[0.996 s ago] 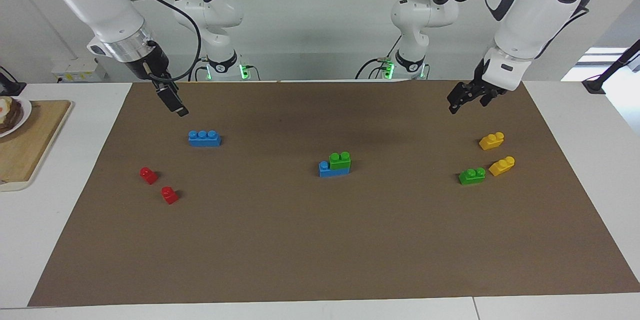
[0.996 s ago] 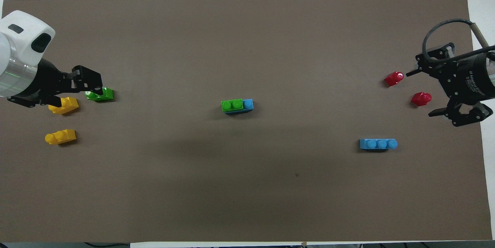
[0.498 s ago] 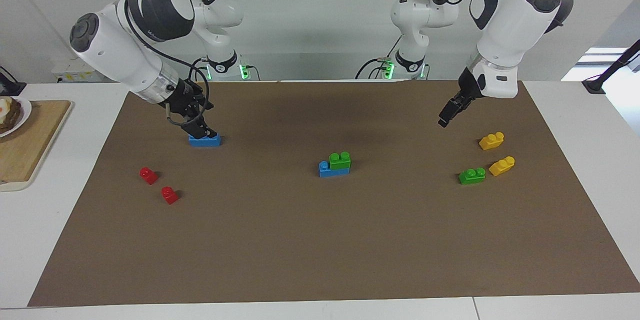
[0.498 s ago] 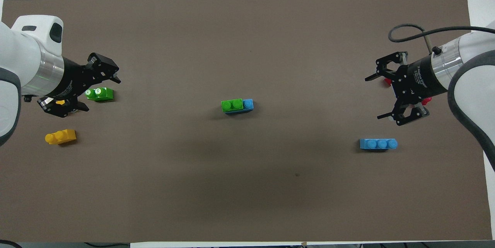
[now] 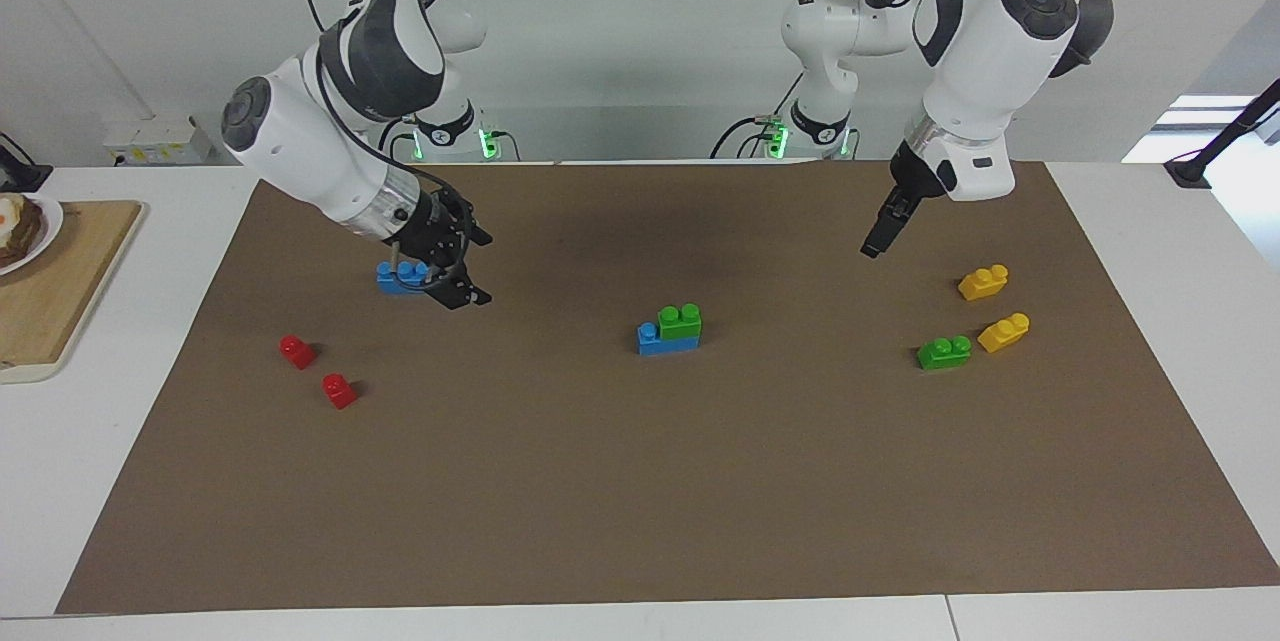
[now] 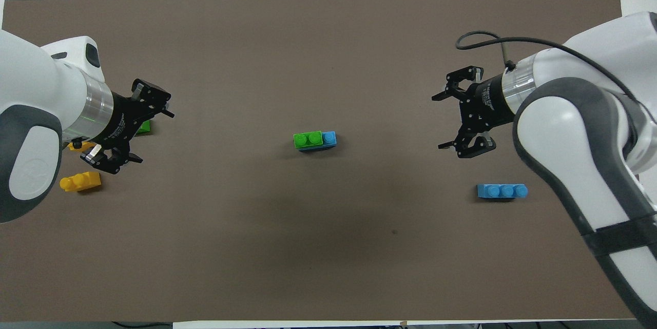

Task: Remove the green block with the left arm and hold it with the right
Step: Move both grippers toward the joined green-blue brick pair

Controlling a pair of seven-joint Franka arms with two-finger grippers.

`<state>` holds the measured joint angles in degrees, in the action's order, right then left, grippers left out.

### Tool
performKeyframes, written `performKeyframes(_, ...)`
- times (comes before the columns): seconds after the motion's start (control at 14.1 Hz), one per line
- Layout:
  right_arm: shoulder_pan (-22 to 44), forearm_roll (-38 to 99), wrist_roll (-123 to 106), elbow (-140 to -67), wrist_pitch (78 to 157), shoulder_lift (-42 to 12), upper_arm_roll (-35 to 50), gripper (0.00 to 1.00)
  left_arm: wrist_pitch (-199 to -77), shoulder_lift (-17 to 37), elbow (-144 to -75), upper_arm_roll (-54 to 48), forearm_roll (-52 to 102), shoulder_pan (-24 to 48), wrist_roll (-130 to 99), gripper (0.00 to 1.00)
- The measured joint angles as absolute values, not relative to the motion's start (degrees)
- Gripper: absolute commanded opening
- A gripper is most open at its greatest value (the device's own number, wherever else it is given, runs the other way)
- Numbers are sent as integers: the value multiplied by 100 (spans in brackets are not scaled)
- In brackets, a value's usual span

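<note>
A green block (image 5: 680, 320) sits pressed on one end of a blue brick (image 5: 656, 342) in the middle of the brown mat; it also shows in the overhead view (image 6: 307, 139). A second green block (image 5: 944, 352) lies loose toward the left arm's end, partly covered in the overhead view (image 6: 146, 127). My left gripper (image 5: 872, 246) is open and empty in the air over the mat beside that loose block; it also shows in the overhead view (image 6: 151, 135). My right gripper (image 5: 478, 269) is open and empty over the mat beside a loose blue brick (image 5: 400, 278), and shows in the overhead view (image 6: 439, 121).
Two yellow bricks (image 5: 983, 282) (image 5: 1003, 332) lie by the loose green block. Two red blocks (image 5: 297, 351) (image 5: 339, 390) lie toward the right arm's end, hidden under the arm in the overhead view. A wooden board (image 5: 50, 301) with a plate lies off the mat.
Both grippers have come down and moved in from the mat's ends toward the middle stack. The right gripper passed by the loose blue brick. No brick has moved.
</note>
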<state>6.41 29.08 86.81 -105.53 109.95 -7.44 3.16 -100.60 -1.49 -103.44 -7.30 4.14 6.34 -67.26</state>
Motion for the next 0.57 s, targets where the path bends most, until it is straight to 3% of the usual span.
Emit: performKeyframes(0.57,1483,3158,9197,-10696,12169,-1224,319,100,-10260,-93,-10432,-727,414,789,-8235,100)
